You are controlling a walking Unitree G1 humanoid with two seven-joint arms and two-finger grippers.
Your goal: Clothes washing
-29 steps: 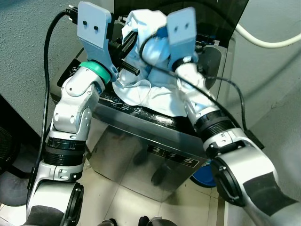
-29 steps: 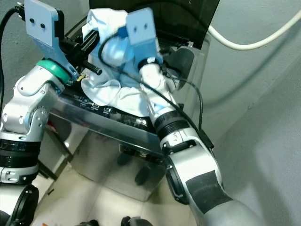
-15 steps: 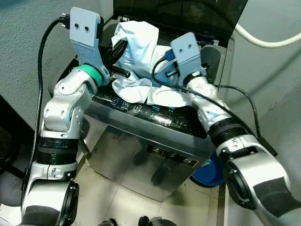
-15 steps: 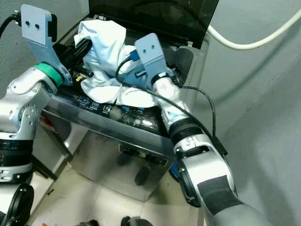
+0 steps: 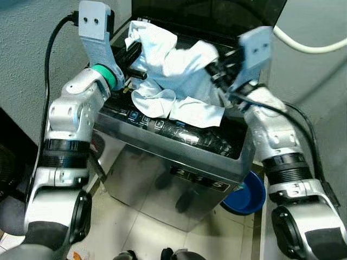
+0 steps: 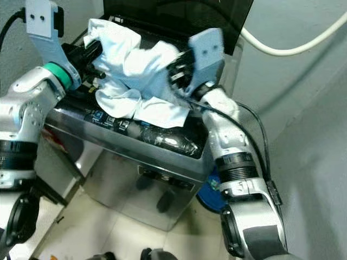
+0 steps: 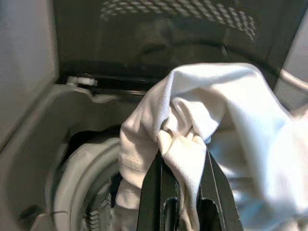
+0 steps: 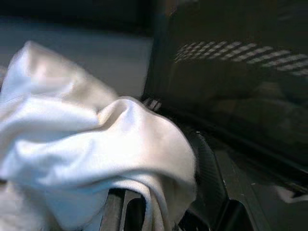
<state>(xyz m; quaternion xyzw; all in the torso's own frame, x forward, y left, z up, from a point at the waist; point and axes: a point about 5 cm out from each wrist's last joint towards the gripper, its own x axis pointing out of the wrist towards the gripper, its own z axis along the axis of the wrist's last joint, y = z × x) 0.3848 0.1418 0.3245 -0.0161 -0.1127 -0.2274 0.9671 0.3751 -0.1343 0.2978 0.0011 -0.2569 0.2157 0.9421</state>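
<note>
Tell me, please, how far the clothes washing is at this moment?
Done: the washer lid stands open. In hand: both the left gripper and right gripper hold the white garment above the washer; part drapes over the control panel. Left: dropping it into the drum.

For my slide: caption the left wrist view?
Left gripper pinching a white cloth above the washer drum.
</note>
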